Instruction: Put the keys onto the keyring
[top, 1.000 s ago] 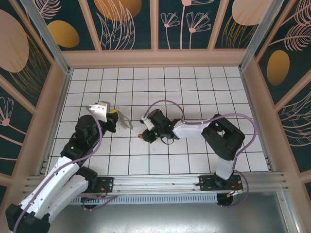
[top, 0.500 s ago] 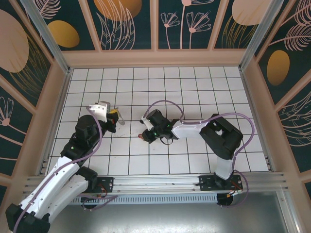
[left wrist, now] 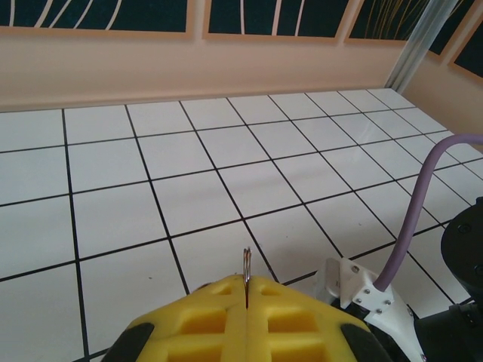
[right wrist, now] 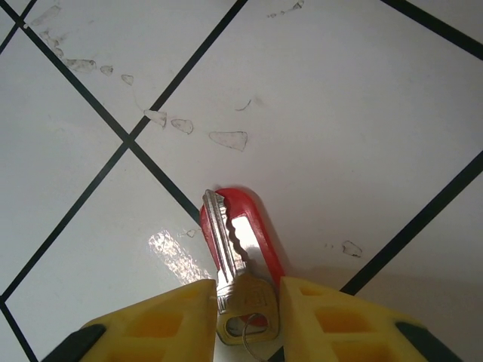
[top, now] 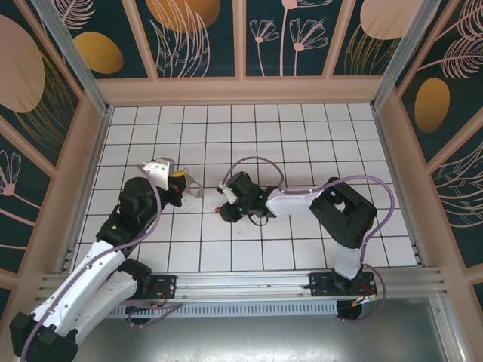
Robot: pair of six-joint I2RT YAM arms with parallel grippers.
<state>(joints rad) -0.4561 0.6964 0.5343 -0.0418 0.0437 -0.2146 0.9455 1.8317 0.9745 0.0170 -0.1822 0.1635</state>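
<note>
My left gripper hovers over the left part of the floor, shut on the keyring. In the left wrist view the keyring is a thin wire edge poking up between the closed yellow fingers of the left gripper. My right gripper is low on the floor at the centre. A silvery toothed key lies flat there on a red piece. The right gripper stands open, its jaws slightly apart on either side of the key's head. A small wire ring passes through that head.
The white tiled floor is walled by peach panels on three sides. The right arm's white link and purple cable sit close to the right of the left gripper. Dried smudges mark the tile beyond the key.
The right jaws have eased apart around the key's head. The left gripper has turned the keyring a little while staying shut on it.
</note>
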